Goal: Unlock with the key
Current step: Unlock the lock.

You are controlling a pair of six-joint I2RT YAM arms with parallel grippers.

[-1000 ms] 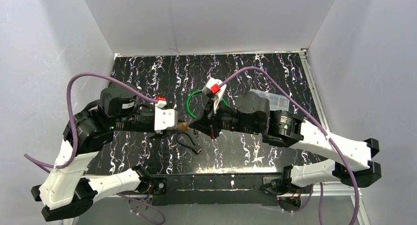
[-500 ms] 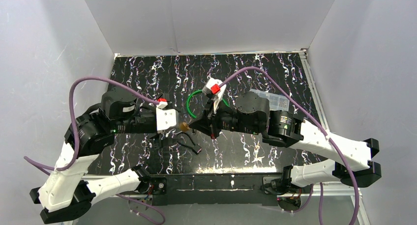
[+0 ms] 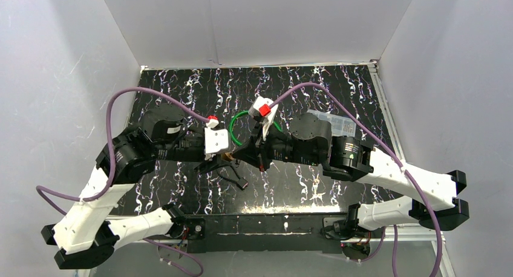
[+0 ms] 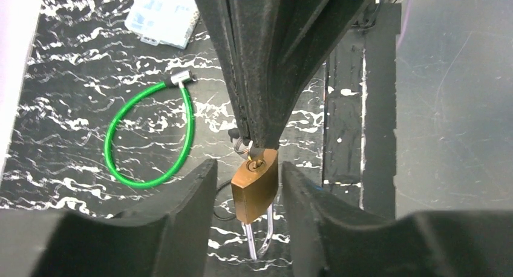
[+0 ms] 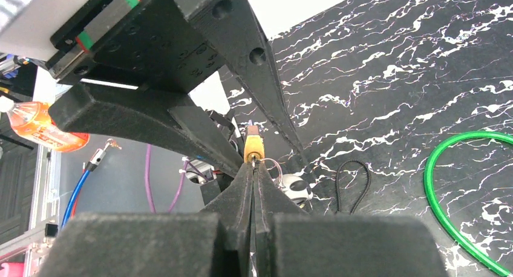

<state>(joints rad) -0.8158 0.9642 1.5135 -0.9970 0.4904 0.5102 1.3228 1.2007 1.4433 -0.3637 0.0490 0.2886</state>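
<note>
Left wrist: left claw [image 4: 247, 174] just slid around the lock [image 4: 255, 195], half open; right claw [image 5: 253, 166] pinches the key [image 4: 256, 155], ready to turn.

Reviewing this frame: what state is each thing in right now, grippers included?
Brass padlock: hanging keyhole up, shackle down; whether it is released, cannot tell.
Small key: in the keyhole, pinched by the right gripper.
Right gripper: shut on the key.
Left gripper: open, one finger on either side of the padlock.
Green cable loop: lying flat on the black marbled table, untouched.
Clear plastic box: lying on the table.
</note>
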